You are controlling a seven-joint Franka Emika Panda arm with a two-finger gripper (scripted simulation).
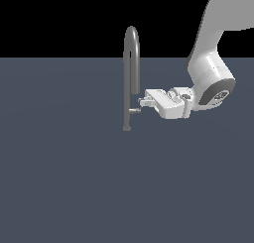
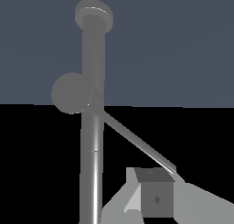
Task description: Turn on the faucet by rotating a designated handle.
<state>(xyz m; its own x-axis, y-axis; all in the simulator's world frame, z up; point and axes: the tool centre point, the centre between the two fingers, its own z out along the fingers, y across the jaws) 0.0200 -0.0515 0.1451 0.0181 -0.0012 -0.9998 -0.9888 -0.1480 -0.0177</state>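
Observation:
The faucet (image 1: pixel 131 63) is a tall grey pipe with a narrow gooseneck top, standing on a small round base on the dark floor. Its handle (image 1: pixel 134 109), a short thin bar, sticks out from the lower stem toward the exterior view's right. My gripper (image 1: pixel 143 102) lies level just right of the pipe, its tips right above the bar's outer end. In the wrist view the faucet (image 2: pixel 93 141) runs up the frame, and the handle (image 2: pixel 132 138) slants from it to the edge of one of my fingers (image 2: pixel 156 198). My gripper (image 2: pixel 145 184) looks shut, with nothing between its fingers.
A flat dark blue-grey floor (image 1: pixel 64 187) spreads all around the faucet. My white arm (image 1: pixel 211 81) comes down from the exterior view's upper right. No other objects show.

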